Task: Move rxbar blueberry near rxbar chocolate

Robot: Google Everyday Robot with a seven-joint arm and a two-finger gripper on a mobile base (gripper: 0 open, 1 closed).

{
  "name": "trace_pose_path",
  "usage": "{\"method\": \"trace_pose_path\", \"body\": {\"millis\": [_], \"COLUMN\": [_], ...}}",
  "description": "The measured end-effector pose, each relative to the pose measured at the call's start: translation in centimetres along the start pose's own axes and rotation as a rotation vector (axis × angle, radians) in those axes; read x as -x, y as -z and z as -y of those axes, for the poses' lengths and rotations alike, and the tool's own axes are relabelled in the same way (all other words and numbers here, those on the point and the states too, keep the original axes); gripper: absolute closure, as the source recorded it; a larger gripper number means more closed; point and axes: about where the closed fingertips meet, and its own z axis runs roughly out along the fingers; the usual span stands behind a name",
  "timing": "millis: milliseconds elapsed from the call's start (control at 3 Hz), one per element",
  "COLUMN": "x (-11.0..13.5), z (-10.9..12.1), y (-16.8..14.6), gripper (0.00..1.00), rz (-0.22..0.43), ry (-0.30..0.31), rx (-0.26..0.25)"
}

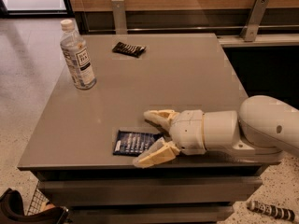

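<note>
Camera view: water bottle (77, 55) upright, far left on table (196, 78). To its right, far side, rxbar chocolate (128, 49) lies flat. The rxbar blueberry (133, 143) lies flat by near edge, well apart from it. Gripper (142, 139) w/ fingers spread apart, straddling bar's right end; arm (243, 129) comes from right.

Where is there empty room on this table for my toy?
The table is bare in its middle, between the water bottle, rxbar chocolate and open gripper, and at its far right corner. The front edge is crowded: the gripper flanks the rxbar blueberry.
</note>
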Motion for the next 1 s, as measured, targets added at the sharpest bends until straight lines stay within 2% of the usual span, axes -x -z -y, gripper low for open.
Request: {"method": "trace_pose_path", "body": {"millis": [333,667,1000], "x": [0.14,0.33,0.44], "z": [-0.10,-0.25,-0.33], "y": [-0.12,-0.28,-0.37], "gripper": [0.56,0.87,1.00], "rz": [0.000,-0.001,-0.001], "ry": [0.003,0.007,0.010], "rx": [0.003,0.007,0.009]}}
